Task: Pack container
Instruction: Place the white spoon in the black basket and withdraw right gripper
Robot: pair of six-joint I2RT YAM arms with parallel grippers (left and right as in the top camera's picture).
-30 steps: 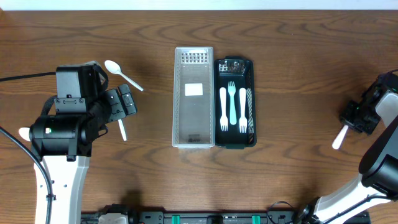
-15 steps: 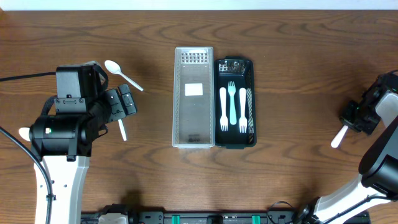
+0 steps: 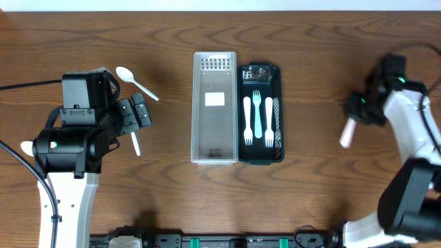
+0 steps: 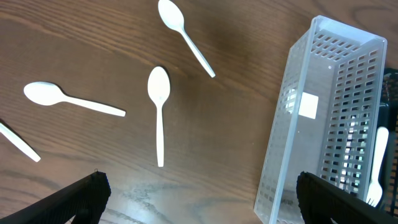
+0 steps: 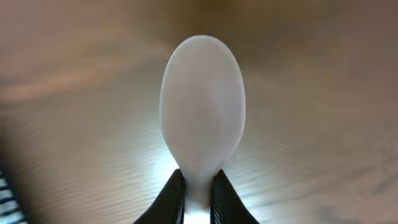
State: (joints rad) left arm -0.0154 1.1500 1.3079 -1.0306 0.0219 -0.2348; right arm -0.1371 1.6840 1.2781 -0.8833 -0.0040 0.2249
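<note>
My right jaws were closed on the handle of a white spoon [image 5: 202,106], well right of the clear container [image 3: 214,131] and the black tray [image 3: 279,103] with forks [image 3: 257,117]. My left jaws stood wide open, empty, above loose spoons [image 4: 159,106] on the desk [image 4: 74,43].

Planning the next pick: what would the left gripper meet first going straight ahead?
Likely the middle white spoon, lying on the wooden table ahead of the left gripper; depth is unclear.

Left pincer [image 4: 200,200] spread, right pincer [image 5: 198,200] clamped
</note>
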